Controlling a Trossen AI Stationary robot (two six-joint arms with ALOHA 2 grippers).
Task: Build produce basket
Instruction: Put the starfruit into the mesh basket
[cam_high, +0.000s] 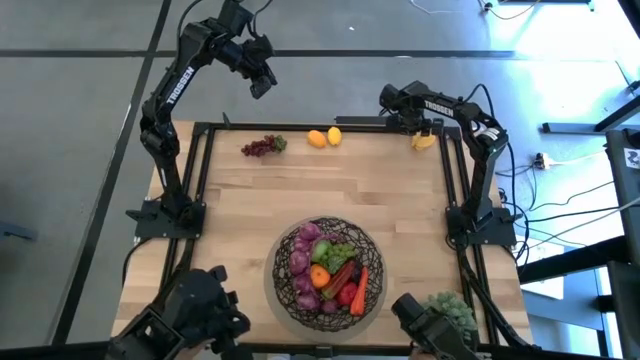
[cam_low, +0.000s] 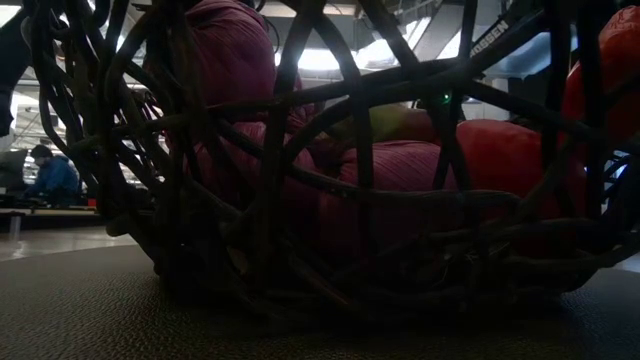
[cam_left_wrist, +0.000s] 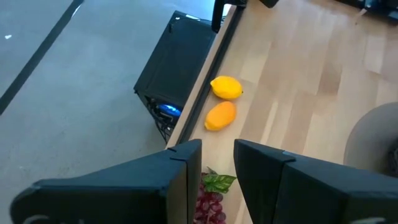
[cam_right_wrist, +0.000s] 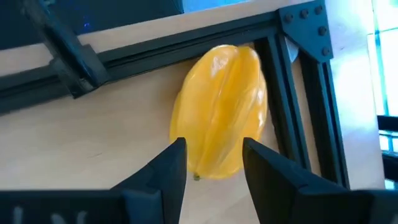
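Basket (cam_high: 328, 264) of dark woven wire sits at near edge of the wooden worktop (cam_high: 260, 200), w/ produce (cam_high: 330, 268) inside: purple bunches, green grapes, an orange, red pieces, a carrot. Left gripper (cam_high: 261, 78) hangs beyond far-left corner, fingers (cam_left_wrist: 180, 174) a little apart, holding nothing. Right gripper (cam_high: 420, 128) is low at far-right corner, fingers (cam_right_wrist: 171, 168) slightly spread over yellow fruit (cam_right_wrist: 221, 109); touching or not, cannot tell. Grape bunch (cam_high: 262, 146), orange piece (cam_left_wrist: 219, 116) and lemon (cam_left_wrist: 226, 88) lie along far edge.

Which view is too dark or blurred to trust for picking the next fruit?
Low view: backlit, the dark woven wire basket fills it in near silhouette. Right wrist view: the ridged yellow fruit is sharp, with glare on top. Left wrist view: the yellow lemon is clear, the near fingers soft.
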